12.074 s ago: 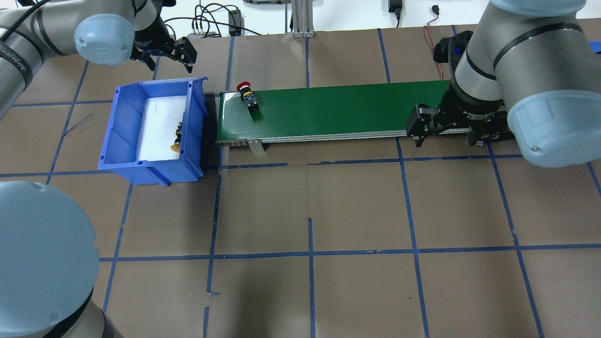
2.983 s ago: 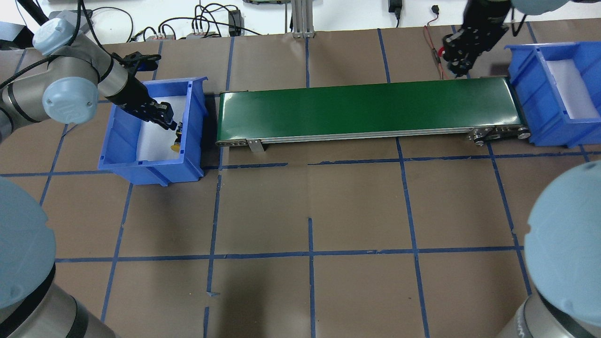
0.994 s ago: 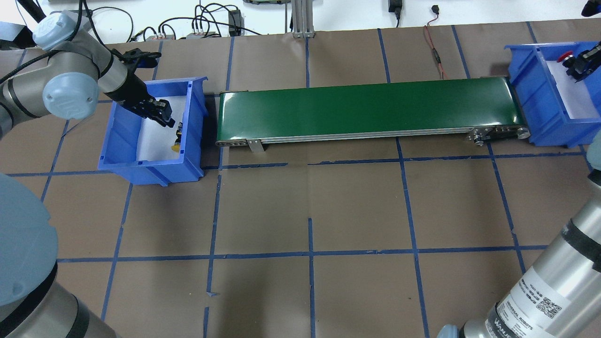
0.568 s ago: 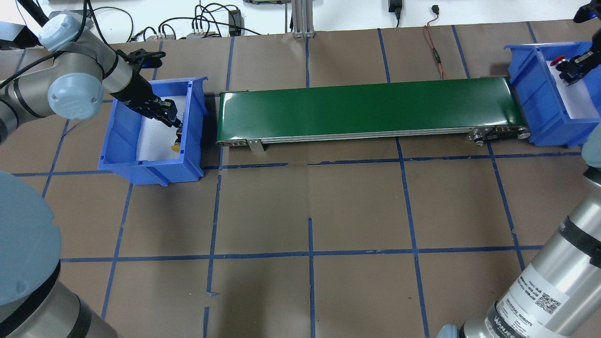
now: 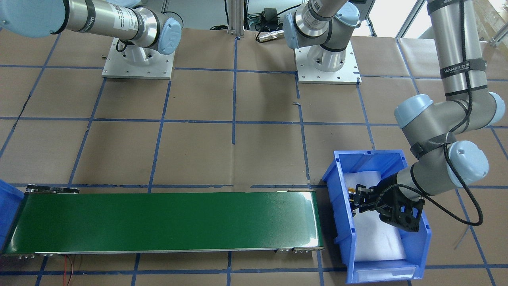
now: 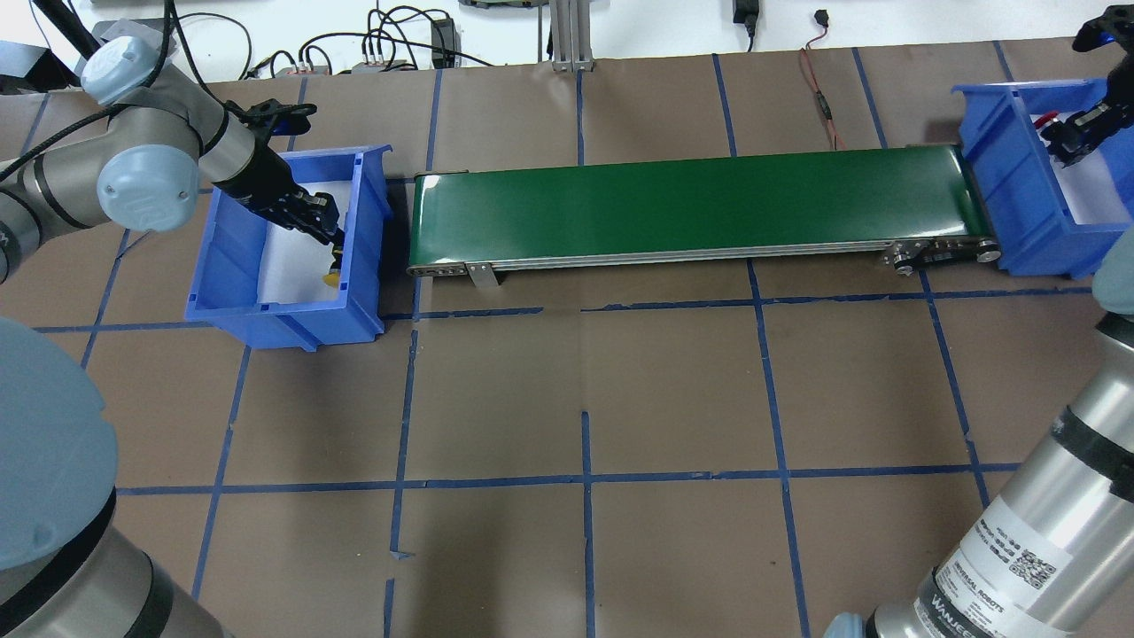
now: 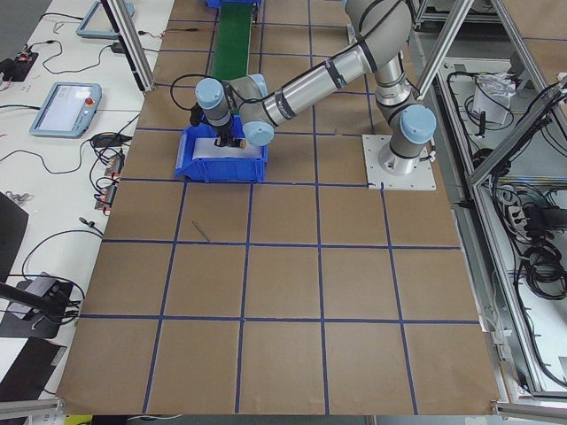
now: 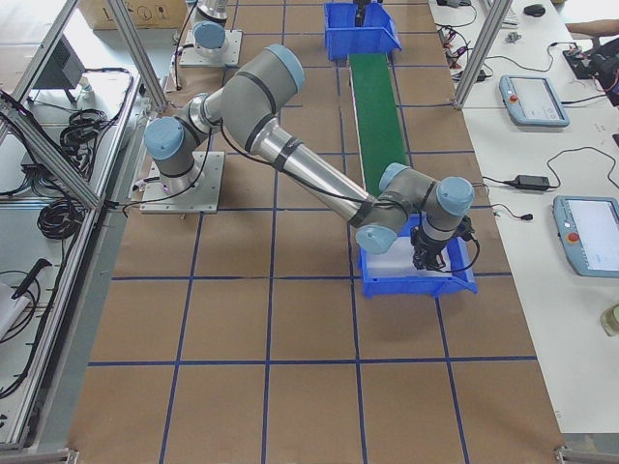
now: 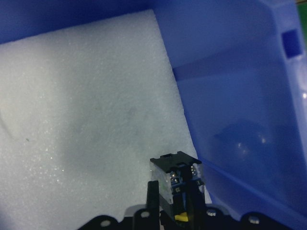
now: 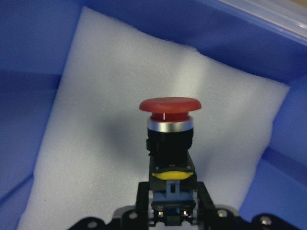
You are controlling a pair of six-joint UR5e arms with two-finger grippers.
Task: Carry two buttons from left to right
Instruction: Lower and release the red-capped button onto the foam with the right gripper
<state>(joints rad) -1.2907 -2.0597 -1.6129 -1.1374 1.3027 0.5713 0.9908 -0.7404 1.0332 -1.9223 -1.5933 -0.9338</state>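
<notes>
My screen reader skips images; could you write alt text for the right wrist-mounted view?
The right gripper holds a red mushroom-cap push-button by its black body, over the white foam lining a blue bin.

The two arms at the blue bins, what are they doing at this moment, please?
The right end effector is shut on the red button and holds it inside the right blue bin, over the white foam, not yet released. The left end effector is down in the left blue bin with its fingers on either side of the yellow button. Whether it already grips that button cannot be told.
</notes>
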